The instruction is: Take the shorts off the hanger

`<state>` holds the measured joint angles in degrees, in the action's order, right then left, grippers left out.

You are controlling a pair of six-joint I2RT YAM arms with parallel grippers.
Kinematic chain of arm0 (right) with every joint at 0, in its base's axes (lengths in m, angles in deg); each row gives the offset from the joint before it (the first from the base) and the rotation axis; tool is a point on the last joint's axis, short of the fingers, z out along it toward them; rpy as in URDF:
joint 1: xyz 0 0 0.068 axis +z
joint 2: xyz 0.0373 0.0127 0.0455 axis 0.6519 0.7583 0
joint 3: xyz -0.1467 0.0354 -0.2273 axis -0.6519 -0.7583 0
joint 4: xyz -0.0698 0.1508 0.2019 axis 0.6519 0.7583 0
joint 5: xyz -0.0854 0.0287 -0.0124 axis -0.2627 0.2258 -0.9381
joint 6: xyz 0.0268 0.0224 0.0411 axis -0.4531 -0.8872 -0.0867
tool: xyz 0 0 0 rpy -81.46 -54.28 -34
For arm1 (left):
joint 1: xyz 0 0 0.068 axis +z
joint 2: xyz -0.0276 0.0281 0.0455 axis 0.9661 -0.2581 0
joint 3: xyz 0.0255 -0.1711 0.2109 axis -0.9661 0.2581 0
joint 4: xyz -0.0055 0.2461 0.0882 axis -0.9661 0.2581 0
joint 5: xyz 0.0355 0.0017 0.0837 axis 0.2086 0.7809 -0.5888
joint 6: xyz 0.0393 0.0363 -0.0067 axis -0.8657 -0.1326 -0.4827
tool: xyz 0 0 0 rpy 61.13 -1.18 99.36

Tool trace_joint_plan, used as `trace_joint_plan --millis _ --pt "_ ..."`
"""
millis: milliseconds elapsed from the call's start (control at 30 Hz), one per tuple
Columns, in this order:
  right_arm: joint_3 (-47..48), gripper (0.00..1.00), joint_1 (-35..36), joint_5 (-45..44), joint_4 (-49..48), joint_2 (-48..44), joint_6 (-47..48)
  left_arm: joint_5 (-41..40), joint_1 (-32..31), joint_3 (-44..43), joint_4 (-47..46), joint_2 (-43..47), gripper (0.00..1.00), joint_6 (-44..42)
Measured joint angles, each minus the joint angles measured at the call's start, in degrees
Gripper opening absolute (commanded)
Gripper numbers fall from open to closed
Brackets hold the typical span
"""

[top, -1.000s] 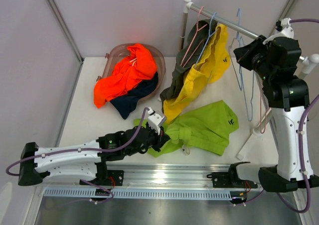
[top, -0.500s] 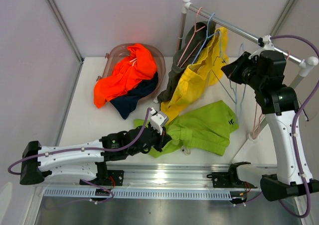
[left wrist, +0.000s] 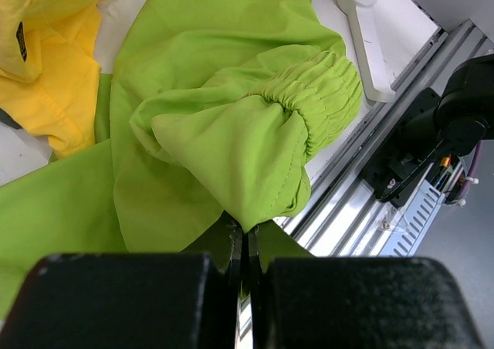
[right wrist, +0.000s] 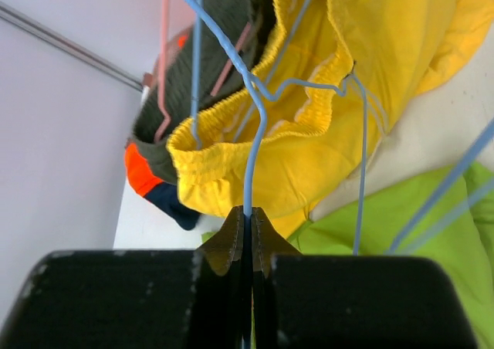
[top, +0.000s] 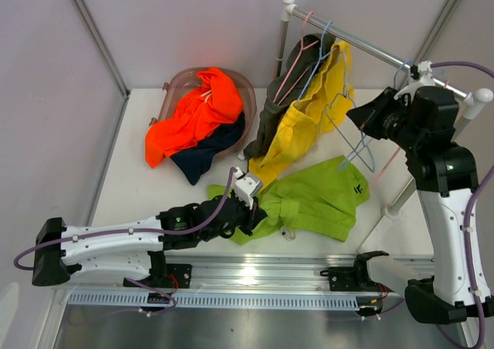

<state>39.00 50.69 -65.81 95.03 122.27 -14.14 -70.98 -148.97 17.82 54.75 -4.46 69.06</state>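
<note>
Since R gripper (right wrist: 248, 221) clamps blue hanger (right wrist: 255, 117) just beside yellow shorts (right wrist: 386, 48) on rail (top: 370, 46), pull may snag waistband, tip rack. L gripper (left wrist: 245, 245) pinched on lime green shorts (left wrist: 216, 71), lying on table (top: 139, 179); thin fold could slip.

Lime green shorts (top: 316, 198) lie crumpled on the table, near edge bunched. Yellow shorts (top: 309, 125) and olive-grey shorts (top: 282, 106) hang side by side, a blue hanger (right wrist: 248, 171) just beside the yellow. Orange shorts (top: 197, 113) are heaped over navy shorts (top: 204, 154), spilling from a tub (top: 177, 79).
</note>
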Motion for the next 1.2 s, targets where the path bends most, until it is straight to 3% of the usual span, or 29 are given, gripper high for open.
trace_joint_plan --millis 200,367,833,1133,1200 --pt "11.34 0.00 0.00 -1.29 1.84 -1.44 -0.04 0.07 0.00 0.04 -1.09 -1.55 0.00 0.02" --pt "15.21 0.00 0.00 -3.02 1.88 -3.50 -0.09 0.09 0.00 0.59 -1.88 -1.79 0.00 0.04" --pt "8.68 0.00 0.00 -13.75 0.42 -4.33 -1.38 0.28 0.00 1.62 -2.38 -1.36 0.00 0.13" --pt "3.85 0.00 0.00 -14.75 -1.42 -3.28 -3.04 0.15 0.00 1.84 -0.11 1.68 0.00 0.44" --pt "3.21 0.14 0.00 -14.58 -1.79 -3.58 -3.21 -0.35 0.00 1.40 2.03 3.15 0.00 0.42"
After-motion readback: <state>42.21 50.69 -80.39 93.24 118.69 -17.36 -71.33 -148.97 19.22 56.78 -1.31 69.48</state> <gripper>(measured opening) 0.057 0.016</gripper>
